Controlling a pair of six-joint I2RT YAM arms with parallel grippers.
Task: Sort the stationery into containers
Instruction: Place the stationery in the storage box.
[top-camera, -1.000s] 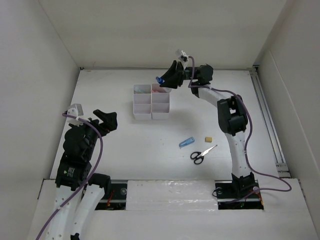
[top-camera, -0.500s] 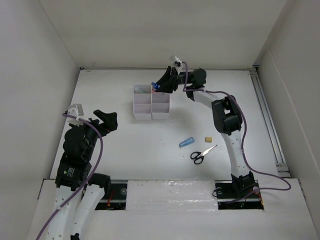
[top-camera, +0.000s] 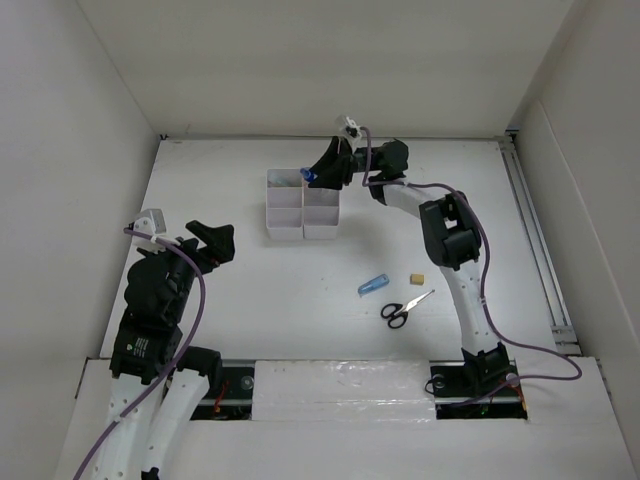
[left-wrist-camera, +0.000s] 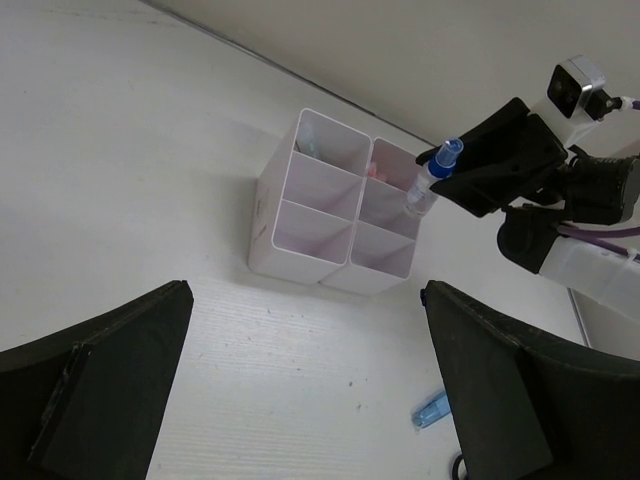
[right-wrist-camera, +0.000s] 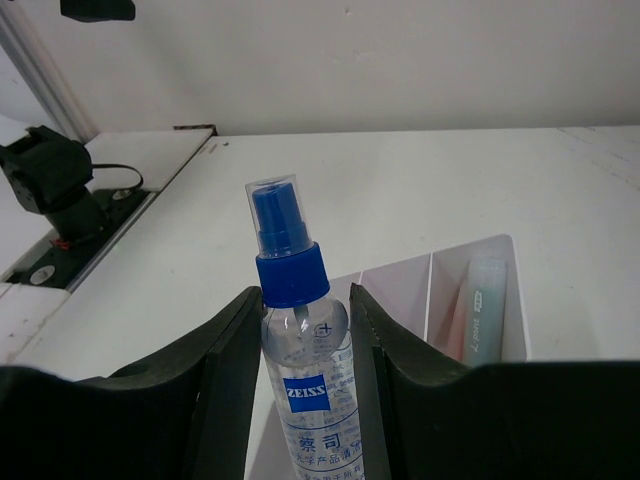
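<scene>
My right gripper (top-camera: 326, 168) is shut on a clear blue-capped bottle (top-camera: 311, 177), which hangs tilted over the rear right compartment of the white containers (top-camera: 286, 212). In the right wrist view the bottle (right-wrist-camera: 303, 352) sits between both fingers (right-wrist-camera: 228, 372), with the containers' wall (right-wrist-camera: 437, 287) and a pale green highlighter (right-wrist-camera: 483, 308) behind. The left wrist view shows the bottle (left-wrist-camera: 431, 180) above the containers (left-wrist-camera: 300, 228). A blue highlighter (top-camera: 373, 284), a tan eraser (top-camera: 419, 278) and black-handled scissors (top-camera: 405, 308) lie on the table. My left gripper (top-camera: 214, 238) is open and holds nothing, near left of the containers.
White walls enclose the table on the left, back and right. A rail (top-camera: 533, 240) runs along the right edge. In the left wrist view the blue highlighter (left-wrist-camera: 432, 410) lies by my right fingertip (left-wrist-camera: 500, 400). Pink items stand in a rear compartment (left-wrist-camera: 383, 170).
My right gripper has carried the bottle a little left and toward the containers, so that it now hangs over the rear compartment. The left arm has not moved.
</scene>
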